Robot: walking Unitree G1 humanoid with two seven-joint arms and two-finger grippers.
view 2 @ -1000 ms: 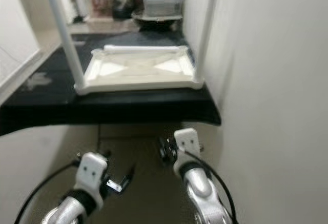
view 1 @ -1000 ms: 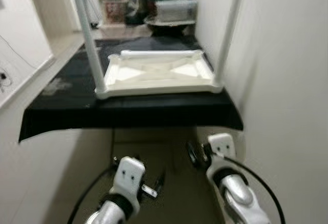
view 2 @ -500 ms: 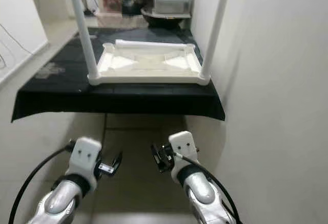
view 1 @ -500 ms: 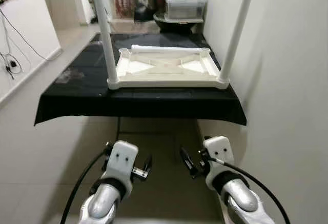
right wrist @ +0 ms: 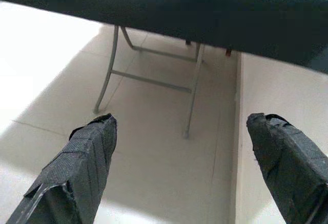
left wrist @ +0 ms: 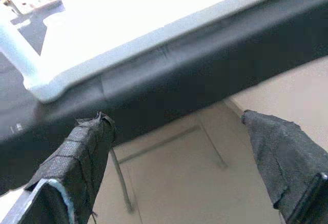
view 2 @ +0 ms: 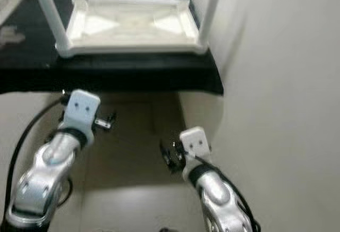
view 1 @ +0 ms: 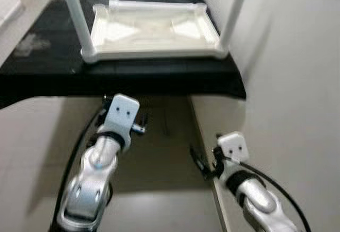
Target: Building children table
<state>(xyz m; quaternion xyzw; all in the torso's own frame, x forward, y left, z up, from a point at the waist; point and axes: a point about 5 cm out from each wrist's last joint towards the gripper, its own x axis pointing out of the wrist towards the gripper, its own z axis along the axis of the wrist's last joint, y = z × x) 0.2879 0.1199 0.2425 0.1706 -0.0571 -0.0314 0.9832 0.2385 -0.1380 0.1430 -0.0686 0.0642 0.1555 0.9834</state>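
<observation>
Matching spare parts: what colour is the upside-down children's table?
White, legs included; clearest in the left eye view, table frame.

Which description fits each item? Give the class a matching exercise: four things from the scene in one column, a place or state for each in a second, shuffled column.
Things:
1. white table top
2. black cloth
3. left gripper
4. right gripper

Descriptions:
A. covers the work surface, hanging over its front edge
B. lies upside down, two legs standing up from its near corners
C. open, low beside the wall
D. open, raised near the cloth's front edge

Pairs: 1-B, 2-A, 3-D, 4-C
</observation>
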